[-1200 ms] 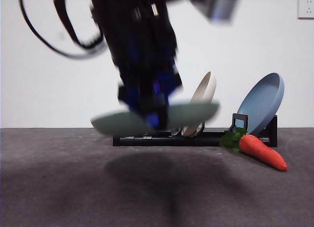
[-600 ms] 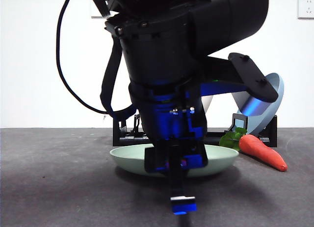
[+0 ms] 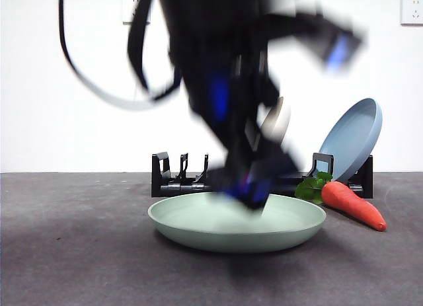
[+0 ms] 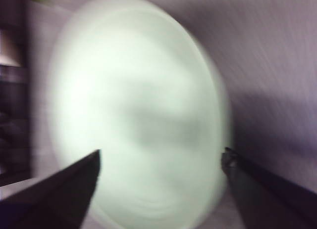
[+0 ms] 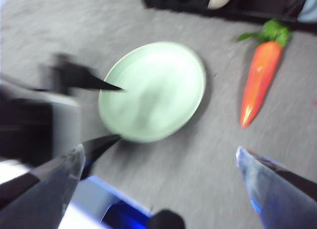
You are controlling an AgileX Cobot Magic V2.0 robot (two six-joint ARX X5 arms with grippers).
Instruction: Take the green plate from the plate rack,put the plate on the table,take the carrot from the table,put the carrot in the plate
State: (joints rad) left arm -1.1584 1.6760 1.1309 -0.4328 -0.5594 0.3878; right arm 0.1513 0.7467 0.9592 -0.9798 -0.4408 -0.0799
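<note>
Dark grey tabletop (image 3: pixel 73 253), white wall behind; my listing, near to far. Left claw (image 4: pixel 158 162): jaws apart, poised over the plate, gripping nothing. Right claw (image 5: pixel 158 162): jaws apart, empty, hanging high. Green plate (image 3: pixel 236 221): flat on the tabletop, mid-width. Carrot (image 3: pixel 353 205): lying just beside the plate, leaves toward the plate rack (image 3: pixel 264 184) along the far edge; beige plate (image 3: pixel 276 124) and blue plate (image 3: pixel 353 137) racked. Advice: I'd clear the left arm, then pinch the carrot mid-body across its width.
</note>
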